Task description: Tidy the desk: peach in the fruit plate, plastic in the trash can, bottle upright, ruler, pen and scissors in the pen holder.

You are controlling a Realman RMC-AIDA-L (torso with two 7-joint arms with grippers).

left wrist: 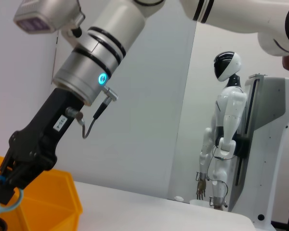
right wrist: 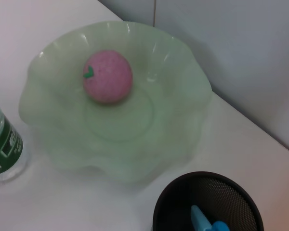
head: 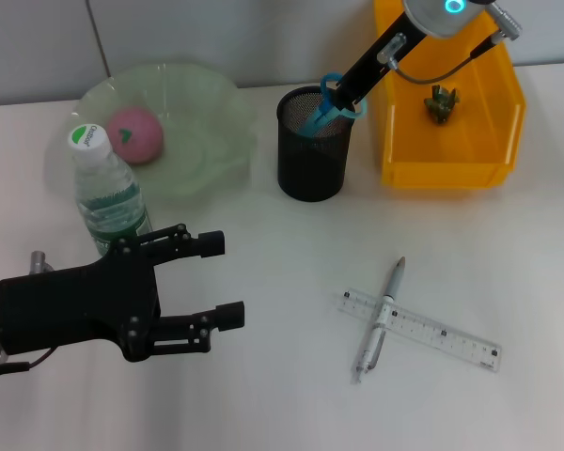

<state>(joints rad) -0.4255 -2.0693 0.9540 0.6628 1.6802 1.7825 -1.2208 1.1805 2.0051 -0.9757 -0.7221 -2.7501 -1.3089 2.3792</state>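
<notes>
Done: peach (head: 134,134) in fruit plate (head: 207,103), bottle (head: 108,193) upright, plastic (head: 442,101) in trash can (head: 451,174); scissors (head: 331,101) going into pen holder (head: 312,164), clenched by right gripper (head: 343,101); left gripper (head: 227,280) near-left, released (idle); left: 2, ruler (head: 419,329), pen (head: 380,319).

Pink peach (head: 134,133), pale green plate (head: 207,103), blue scissors (head: 327,103).

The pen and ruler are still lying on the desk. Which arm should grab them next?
Probably the left. Its end effector is open and free, to the left of the pen and ruler. The right end effector is busy with the scissors at the pen holder.
</notes>
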